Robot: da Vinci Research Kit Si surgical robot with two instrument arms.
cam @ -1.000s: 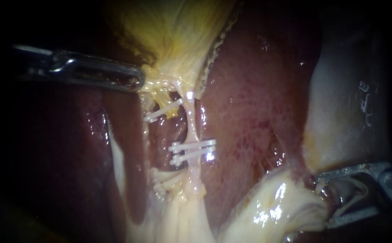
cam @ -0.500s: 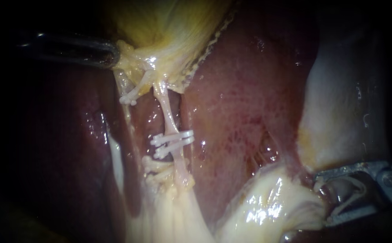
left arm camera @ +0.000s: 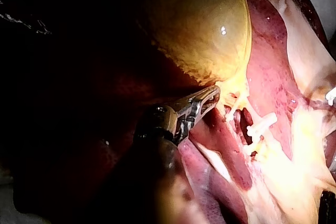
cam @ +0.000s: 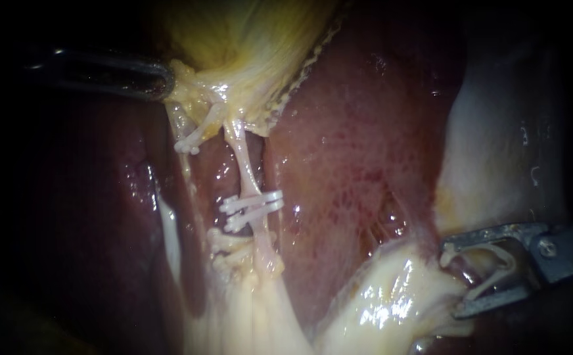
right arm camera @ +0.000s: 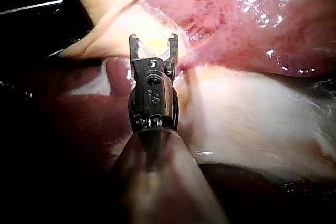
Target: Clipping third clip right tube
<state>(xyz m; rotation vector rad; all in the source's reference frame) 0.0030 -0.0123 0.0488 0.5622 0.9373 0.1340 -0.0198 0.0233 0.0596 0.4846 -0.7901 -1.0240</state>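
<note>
Left instrument (cam: 165, 82), upper left: pincer clamped on yellow tissue at the gallbladder (cam: 247, 39) neck. Right tube (cam: 247, 172) runs down from that neck, left of centre, with two clips (cam: 253, 205) across its lower part, one just under the other. Right instrument (cam: 454, 283), lower right, well apart from the tube: pincer spread wide, both jaws seating an open clip (cam: 491, 281). Pale tissue (cam: 391, 296) just beside its tips; liver (cam: 352, 151) between.

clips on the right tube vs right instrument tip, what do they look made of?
Clips: opaque white, dull-smooth, no metallic glint; likely plastic. Right instrument: grey with bright edge highlights and a pivot screw; probably steel, satin finish. The loaded clip it holds looks the same white plastic.
</note>
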